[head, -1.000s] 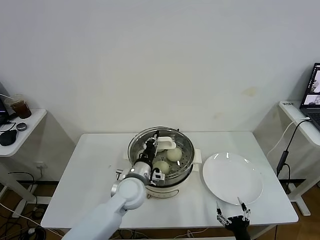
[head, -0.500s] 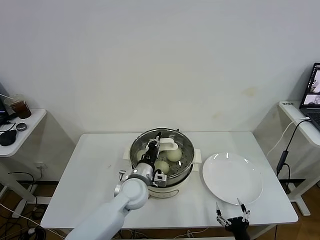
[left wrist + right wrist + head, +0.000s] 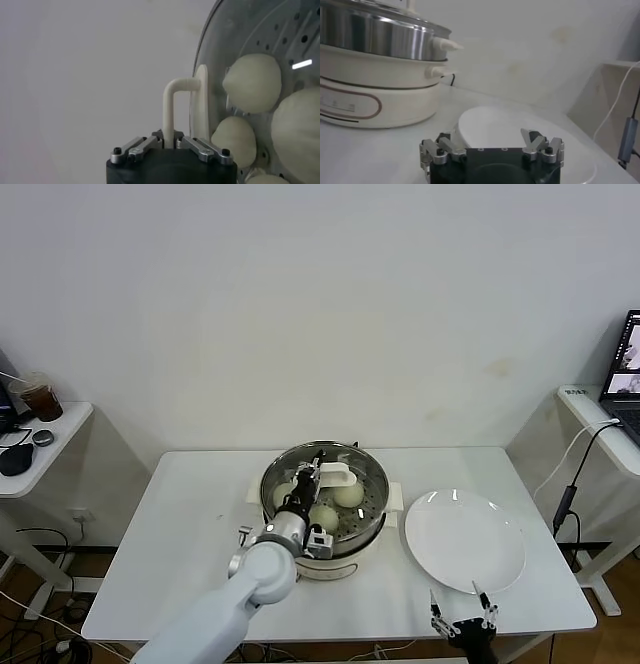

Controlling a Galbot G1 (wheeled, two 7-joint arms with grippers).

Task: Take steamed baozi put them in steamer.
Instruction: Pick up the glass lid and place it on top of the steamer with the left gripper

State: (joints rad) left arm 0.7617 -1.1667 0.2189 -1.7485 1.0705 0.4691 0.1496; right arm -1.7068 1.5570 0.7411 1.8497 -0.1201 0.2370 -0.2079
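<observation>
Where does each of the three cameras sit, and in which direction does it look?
Head view: from the robot's head, forward and down at the table; left arm and right claw show.
Left wrist view: behind the left claw, shut on the glass lid's white handle, baozi beneath.
Right wrist view: behind the open right claw, facing the empty white plate.
Shared: all show the steamer.
</observation>
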